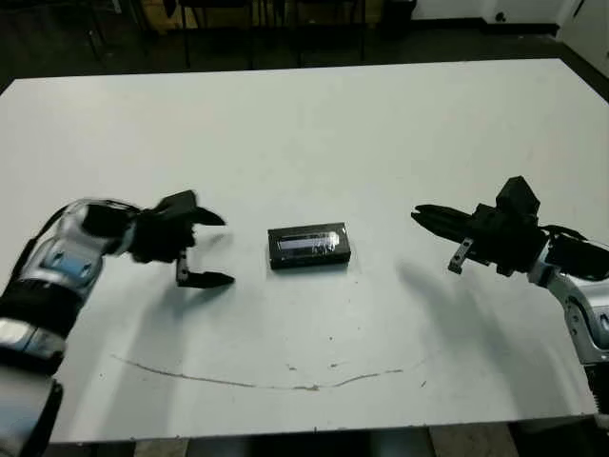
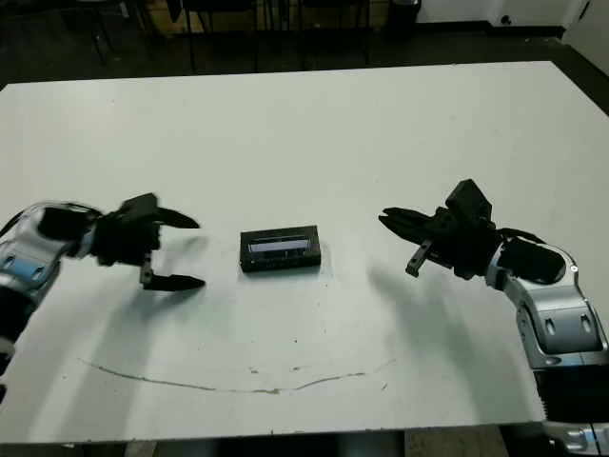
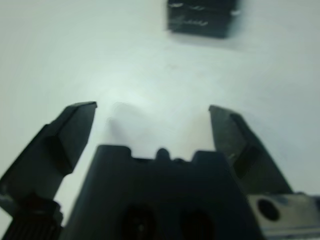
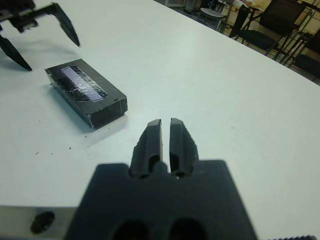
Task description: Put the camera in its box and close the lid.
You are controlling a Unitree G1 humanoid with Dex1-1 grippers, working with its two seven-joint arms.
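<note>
The box (image 1: 309, 247) sits near the middle of the white table (image 1: 314, 124), closed — the lid (image 4: 80, 82) lies flat on top of it, its glossy face with silvery print and a pale stripe turned up. With the lid on, the inside of the box is hidden, so the camera cannot be seen in any view and the white lining does not show either.

The left gripper (image 1: 211, 249) hangs just left of the box, apart from it, its two black fingers spread wide: one points toward the box higher up, the other lies low by the tabletop. In the left wrist view both fingers (image 3: 70, 132) stand far apart and hold nothing, and the box appears only as a blurred dark block cut off at the picture's edge.

The right gripper (image 1: 430, 219) is to the right of the box, well apart from it, pointing leftward toward it. Its fingers (image 4: 150, 140) are pressed nearly together with only a thin slit between them — nothing sits in that slit.

A thin brownish line (image 1: 257, 381) runs across the near part of the table; whether it is a scratch or a stain is hard to make out. Beyond the far edge the room is dark, with chair legs (image 2: 195, 38) barely visible. Chairs (image 4: 270, 25) show more clearly in the right wrist view.
</note>
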